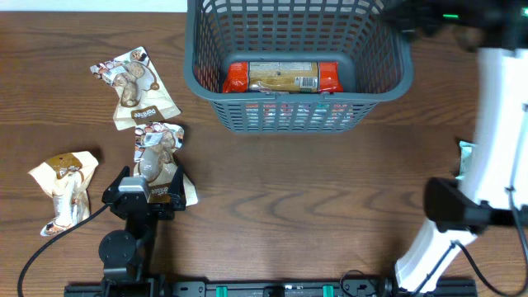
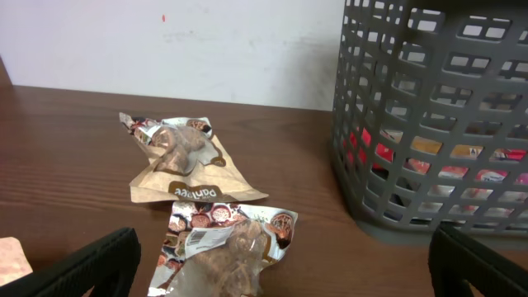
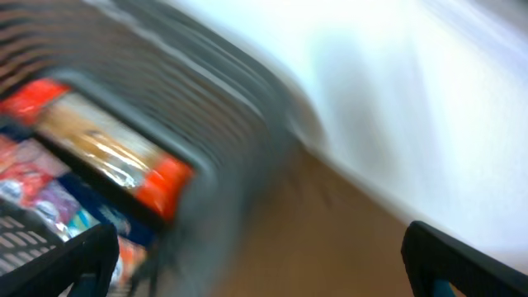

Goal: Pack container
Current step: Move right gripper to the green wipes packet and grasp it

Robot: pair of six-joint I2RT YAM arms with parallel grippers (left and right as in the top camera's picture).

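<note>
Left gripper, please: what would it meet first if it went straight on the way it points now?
Probably the white wall at the back, passing above the snack packets. Depth is unclear.

Below the spread fingers (image 2: 82, 268) of the left gripper (image 2: 280, 272) one snack packet (image 2: 227, 252) lies flat on the table (image 1: 289, 198). Its far end reaches out past the fingertips. Just beyond it, lies a second packet (image 2: 186, 165). A third packet (image 1: 66, 188) sits out beyond the left finger (barely an edge of it shows in the wrist view). Ahead and to the right of the right finger stands the container (image 2: 429, 124), apart from the packets. Inside, a long packet (image 1: 282, 77) lies crosswise on top of others. From the right gripper (image 3: 264, 272), it lies ahead and left of the fingers.
</note>
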